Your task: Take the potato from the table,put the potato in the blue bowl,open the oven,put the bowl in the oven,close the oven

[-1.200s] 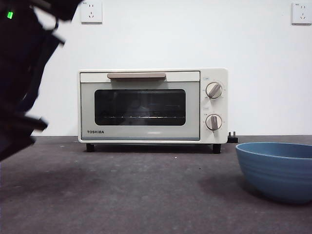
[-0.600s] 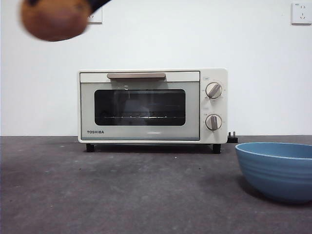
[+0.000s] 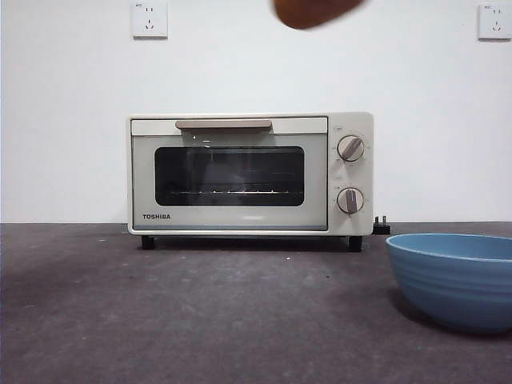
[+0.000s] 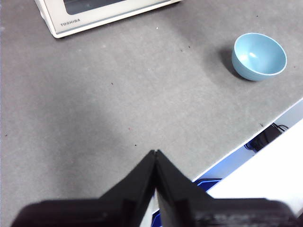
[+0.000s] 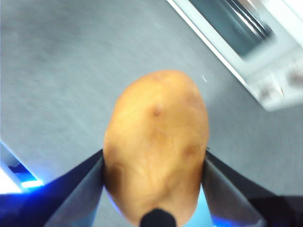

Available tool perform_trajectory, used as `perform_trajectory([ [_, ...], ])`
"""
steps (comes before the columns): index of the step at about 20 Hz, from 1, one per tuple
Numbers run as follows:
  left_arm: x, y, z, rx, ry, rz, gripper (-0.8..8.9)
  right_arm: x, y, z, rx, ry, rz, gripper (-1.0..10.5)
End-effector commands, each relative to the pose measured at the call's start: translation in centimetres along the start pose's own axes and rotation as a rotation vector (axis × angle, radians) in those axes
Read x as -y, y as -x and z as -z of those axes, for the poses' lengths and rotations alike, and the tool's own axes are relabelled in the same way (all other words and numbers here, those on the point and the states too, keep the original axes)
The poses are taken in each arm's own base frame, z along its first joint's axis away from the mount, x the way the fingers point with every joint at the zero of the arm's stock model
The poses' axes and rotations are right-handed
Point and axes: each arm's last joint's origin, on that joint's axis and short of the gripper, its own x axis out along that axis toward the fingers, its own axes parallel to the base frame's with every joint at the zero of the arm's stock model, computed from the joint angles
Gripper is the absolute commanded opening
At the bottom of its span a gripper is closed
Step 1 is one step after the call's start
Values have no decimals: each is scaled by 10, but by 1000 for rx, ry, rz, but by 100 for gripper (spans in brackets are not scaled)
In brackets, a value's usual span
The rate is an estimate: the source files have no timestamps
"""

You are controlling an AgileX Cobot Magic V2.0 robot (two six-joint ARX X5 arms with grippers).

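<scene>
Moved rightward since earlier: potato (image 5: 156, 142), clamped in our right gripper (image 5: 154, 170), high above oven (image 3: 250, 174); left gripper (image 4: 155, 158) pressed together.

Front view sits low, level across the desk (image 3: 200, 320) toward the oven (image 3: 250, 173); both wrist views look down — sharing oven and desk.

There is one potato (image 5: 156, 146) pinched between the two fingers (image 5: 78, 189) of the right gripper (image 5: 154, 187), one blue bowl (image 3: 456, 278), one oven (image 3: 250, 173) with two knobs (image 3: 350, 148), and two wall sockets (image 3: 150, 18).
</scene>
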Motion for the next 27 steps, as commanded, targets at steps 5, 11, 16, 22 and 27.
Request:
perform_trajectory([
  [5,-4,-13,-10,-51,-40,29,-7,43,-50,78,-95,-201,-7,-11],
  [11,-12,-35,-24,-122,-55,43,-6,47,-97,118,-168,-270,-89,-11],
  [16,-16,-42,-37,-47,-77,30,-7,44,-116,135,-196,-300,-79,-11],
  [22,-22,-60,-45,-107,-59,41,-6,43,-119,137,-209,-299,-72,40],
  [27,-25,-67,-54,-58,-68,33,-6,44,-124,137,-225,-314,-64,165],
])
